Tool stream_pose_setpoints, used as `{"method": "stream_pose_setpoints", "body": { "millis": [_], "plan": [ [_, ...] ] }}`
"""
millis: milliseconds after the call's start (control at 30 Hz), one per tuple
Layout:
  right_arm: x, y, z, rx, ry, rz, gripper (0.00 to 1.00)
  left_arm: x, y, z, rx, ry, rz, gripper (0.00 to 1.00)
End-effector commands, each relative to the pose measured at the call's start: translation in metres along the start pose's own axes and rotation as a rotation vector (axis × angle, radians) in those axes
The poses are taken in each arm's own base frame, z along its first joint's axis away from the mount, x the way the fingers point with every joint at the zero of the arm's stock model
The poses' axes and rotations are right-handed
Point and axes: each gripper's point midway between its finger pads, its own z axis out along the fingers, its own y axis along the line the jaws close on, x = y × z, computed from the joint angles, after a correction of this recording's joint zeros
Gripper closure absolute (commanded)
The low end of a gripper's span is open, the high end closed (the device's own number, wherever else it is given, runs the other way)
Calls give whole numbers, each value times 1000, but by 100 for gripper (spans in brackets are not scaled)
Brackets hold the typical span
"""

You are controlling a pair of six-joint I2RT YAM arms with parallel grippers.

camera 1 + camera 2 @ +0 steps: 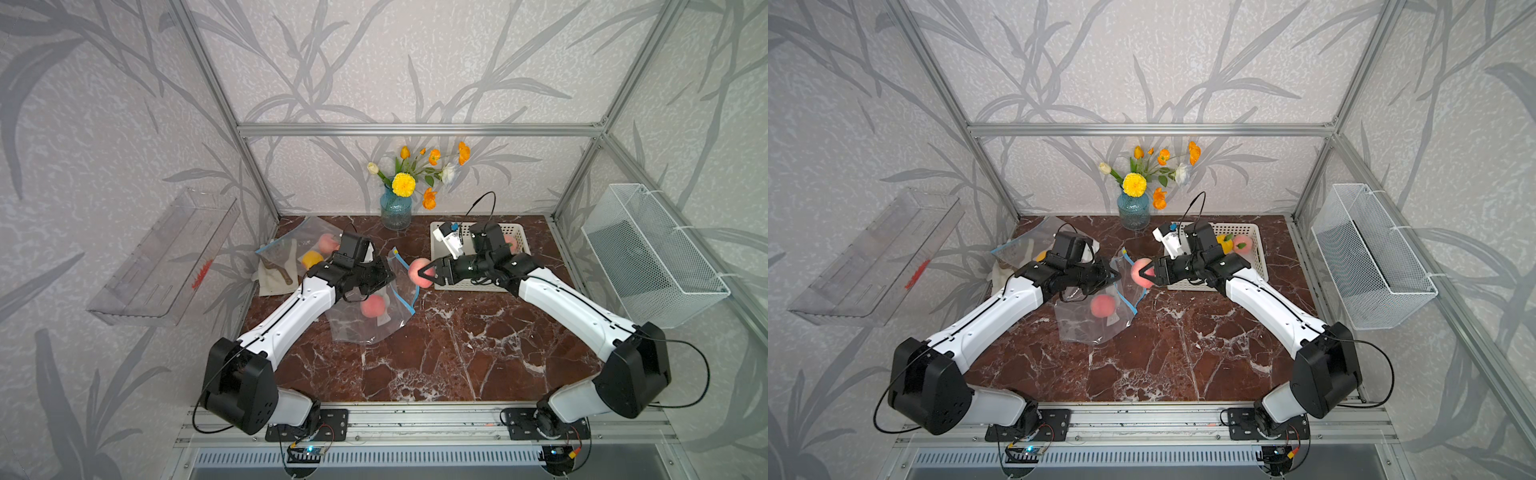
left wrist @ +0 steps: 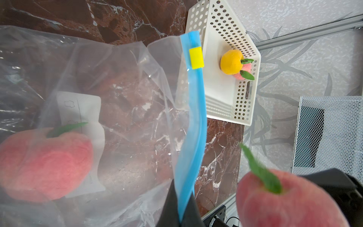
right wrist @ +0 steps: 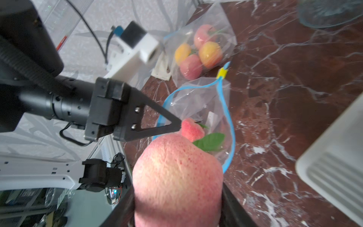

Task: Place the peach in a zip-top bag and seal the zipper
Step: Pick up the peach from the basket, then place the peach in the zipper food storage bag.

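Observation:
My right gripper (image 1: 423, 273) is shut on a pink peach (image 1: 419, 272) and holds it in the air beside the mouth of a clear zip-top bag (image 1: 374, 328). In the right wrist view the peach (image 3: 176, 176) fills the space between the jaws. The bag's blue zipper (image 3: 228, 121) stands open in a loop behind it. My left gripper (image 2: 181, 216) is shut on the blue zipper strip (image 2: 196, 118) and lifts that edge. A yellow slider (image 2: 196, 58) sits at the strip's far end. Another peach (image 2: 45, 163) lies inside the bag.
A white perforated basket (image 1: 515, 232) behind the right arm holds a yellow fruit (image 2: 231, 62) and a pink one. A second bag of fruit (image 3: 200, 51) lies at the back left on a cloth. A blue vase (image 1: 395, 210) stands at the back. A wire basket (image 1: 648, 257) hangs on the right wall.

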Motion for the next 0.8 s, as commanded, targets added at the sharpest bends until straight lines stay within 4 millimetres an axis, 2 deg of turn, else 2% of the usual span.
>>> {"method": "stream_pose_setpoints", "body": {
  "millis": [0,233,433,600,767],
  "plan": [
    [0,20,7,-68,-3,-31,46,-4,-17,-15,47,-37,48,100],
    [15,7,34,-31,61,6,46,-5,-25,-28,69,-63,69,100],
    [13,-5,43,24,75,27,45,-3,-31,-39,87,-70,97,100],
    [5,4,40,10,88,48,23,-2,-32,-45,86,-83,109,100],
    [-6,15,30,1,52,45,16,-3,-35,-50,98,-94,115,100]
  ]
}}
